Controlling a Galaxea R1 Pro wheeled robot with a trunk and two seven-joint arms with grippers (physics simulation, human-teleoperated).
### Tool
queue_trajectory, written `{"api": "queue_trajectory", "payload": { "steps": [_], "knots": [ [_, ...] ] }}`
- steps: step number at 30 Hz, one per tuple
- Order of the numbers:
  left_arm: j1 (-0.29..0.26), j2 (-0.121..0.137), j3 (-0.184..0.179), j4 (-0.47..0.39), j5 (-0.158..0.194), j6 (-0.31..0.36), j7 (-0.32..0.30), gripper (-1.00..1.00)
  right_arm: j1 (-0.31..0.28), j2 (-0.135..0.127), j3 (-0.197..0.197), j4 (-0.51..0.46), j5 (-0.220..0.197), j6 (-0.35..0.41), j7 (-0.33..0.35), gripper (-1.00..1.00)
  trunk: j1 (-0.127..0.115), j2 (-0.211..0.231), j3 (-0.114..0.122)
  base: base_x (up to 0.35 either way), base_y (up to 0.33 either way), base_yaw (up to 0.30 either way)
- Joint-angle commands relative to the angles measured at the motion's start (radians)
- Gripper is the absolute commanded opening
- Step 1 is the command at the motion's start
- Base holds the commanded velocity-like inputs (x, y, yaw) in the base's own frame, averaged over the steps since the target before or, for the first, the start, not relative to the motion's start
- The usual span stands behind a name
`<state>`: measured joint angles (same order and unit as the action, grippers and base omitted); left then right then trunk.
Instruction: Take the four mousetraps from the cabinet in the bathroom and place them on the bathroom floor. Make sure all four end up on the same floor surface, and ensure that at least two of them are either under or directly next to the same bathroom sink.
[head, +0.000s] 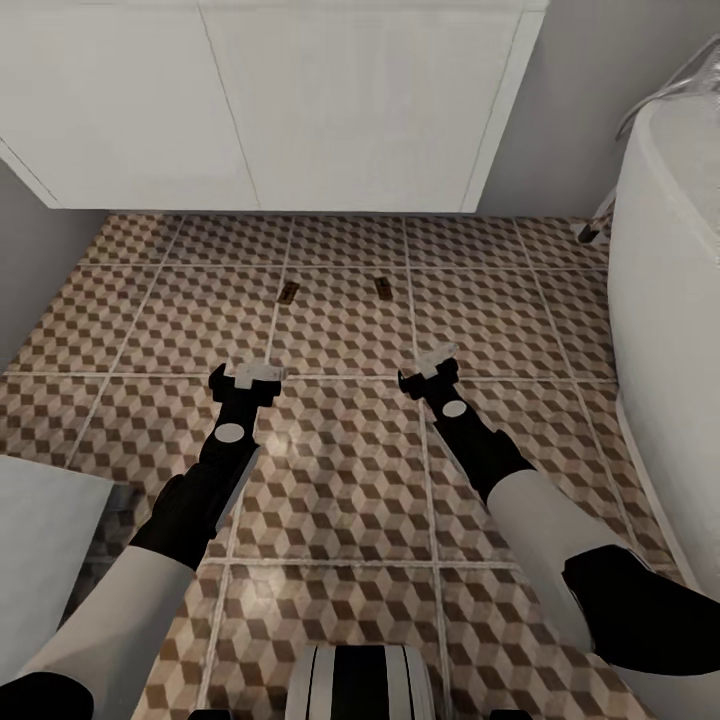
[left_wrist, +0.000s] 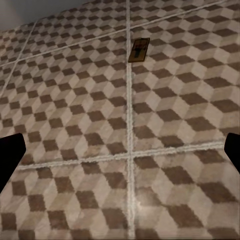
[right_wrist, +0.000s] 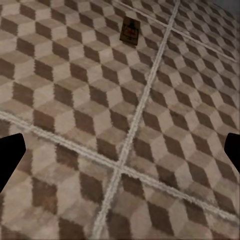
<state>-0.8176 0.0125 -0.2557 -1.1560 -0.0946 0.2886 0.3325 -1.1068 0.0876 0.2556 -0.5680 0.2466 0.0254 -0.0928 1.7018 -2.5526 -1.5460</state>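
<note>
Open tiled floor (head: 340, 470) ahead; vanity (head: 270, 110) beyond, bathtub (head: 670, 300) hard right.

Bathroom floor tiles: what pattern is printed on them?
The bathroom floor has a brown, beige and white 3D-cube print with pale grout, clearest in the left wrist view.

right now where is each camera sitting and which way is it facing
Head view: on the robot's head, looking down and forward at the bathroom floor before the white vanity; both arms show, left end effector and right end effector open, two mousetraps beyond.
Left wrist view: near the left end effector, facing the tiles and the left mousetrap; dark fingertips at the edges.
Right wrist view: same, facing the right mousetrap.
Shared: each wrist mousetrap shows in the head view too.
</note>
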Motion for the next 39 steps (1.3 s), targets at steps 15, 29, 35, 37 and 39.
{"api": "queue_trajectory", "payload": {
  "steps": [15, 29, 35, 37, 39],
  "knots": [
    [0.05, 0.003, -0.004, -0.005, -0.009, 0.008, 0.005, 1.0, 0.067, -0.025, 0.004, -0.008, 0.008, -0.053, -0.006, 1.0, -0.007, 0.003, 0.058, 0.0, 0.0, 0.0],
    [0.09, 0.008, 0.0, -0.005, -0.008, 0.006, 0.005, 1.0, 0.125, -0.028, 0.003, -0.009, 0.008, -0.079, -0.007, 1.0, -0.013, 0.007, 0.112, 0.0, 0.0, 0.0],
    [0.108, 0.018, 0.001, -0.001, -0.008, 0.005, 0.005, 1.0, 0.157, -0.028, 0.003, -0.008, 0.008, -0.116, -0.007, 1.0, -0.016, 0.008, 0.135, 0.0, 0.0, 0.0],
    [0.116, 0.019, 0.001, -0.001, -0.008, 0.005, 0.005, 1.0, 0.167, -0.028, 0.003, -0.009, 0.008, -0.121, -0.007, 1.0, -0.017, 0.008, 0.143, 0.0, 0.0, 0.0],
    [0.122, 0.02, 0.001, 0.0, -0.008, 0.005, 0.005, 1.0, 0.177, -0.028, 0.003, -0.008, 0.008, -0.125, -0.007, 1.0, -0.018, 0.009, 0.15, 0.0, 0.0, 0.0]
  ]
}}
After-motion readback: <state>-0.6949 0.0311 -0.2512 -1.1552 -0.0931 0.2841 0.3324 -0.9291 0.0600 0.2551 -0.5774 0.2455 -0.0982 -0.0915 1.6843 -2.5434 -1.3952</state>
